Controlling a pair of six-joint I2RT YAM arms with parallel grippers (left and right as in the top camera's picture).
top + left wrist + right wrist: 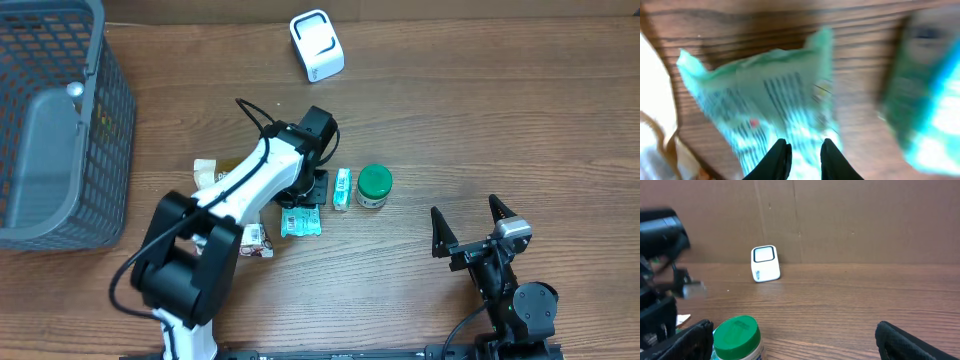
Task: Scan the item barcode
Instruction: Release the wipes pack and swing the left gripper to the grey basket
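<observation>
A teal packet [300, 222] printed with barcode lines lies on the wooden table; it fills the left wrist view [765, 100], blurred. My left gripper [306, 193] [805, 155] is right over its edge, fingers a narrow gap apart with teal showing between them. Whether they pinch the packet is unclear. The white scanner [316, 45] [765, 264] stands at the far middle of the table. At the near right my right gripper [468, 222] [800, 347] is wide open and holds nothing.
A green-lidded jar [374, 185] [737, 337] and a second teal pack [342, 188] [925, 100] sit just right of the left gripper. More snack packs [255, 240] lie under the left arm. A grey wire basket [100, 150] stands at the far left.
</observation>
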